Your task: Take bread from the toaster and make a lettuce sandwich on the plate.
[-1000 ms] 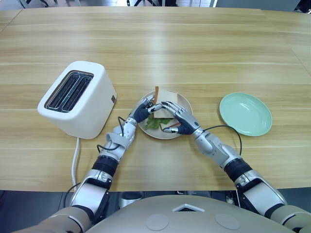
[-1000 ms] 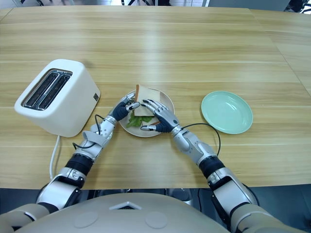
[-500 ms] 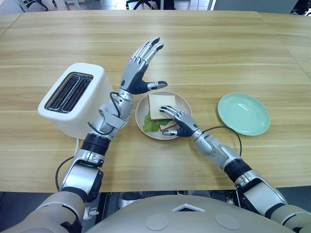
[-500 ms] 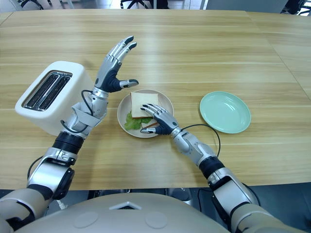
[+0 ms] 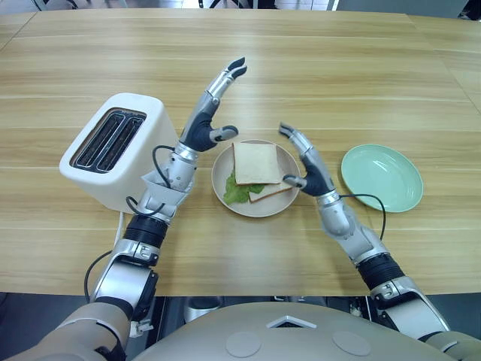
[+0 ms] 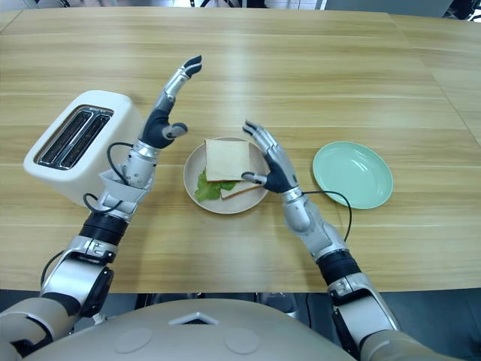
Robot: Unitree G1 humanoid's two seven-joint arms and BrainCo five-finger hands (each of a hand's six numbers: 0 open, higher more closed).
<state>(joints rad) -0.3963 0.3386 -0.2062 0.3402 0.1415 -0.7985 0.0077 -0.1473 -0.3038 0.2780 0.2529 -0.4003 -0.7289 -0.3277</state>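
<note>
sandwich (image 5: 258, 169) noted on the beige plate (image 5: 219, 174), near the middle of the table. a square slice of bread (image 5: 255, 161) is laid on top, a second slice is seen under it at the near right edge, and lettuce (image 5: 237, 192) is pushed out at the near left side.

left hand (image 5: 204, 128) is held raised between toaster (image 5: 146, 162) and beige plate, fingers stretched out and pointing away, thumb turned toward the plate, nothing held.

right hand (image 5: 312, 169) is held above the right rim of the beige plate, fingers spread and extended, nothing gripped. the thumb tip is raised well above the sandwich's right edge; no contact is made.

toaster is stood to the left, both slots (image 5: 109, 139) seen dark, a white cord (image 5: 117, 241) trailed toward the near edge. a green plate (image 5: 381, 177) is set to the right, apart from the beige one.

surface: pale wood-grain table (image 5: 301, 68), long planks run left to right, seams noted at the far corners. of the room, only a thin strip is glimpsed past the far edge, too little to be made out.
</note>
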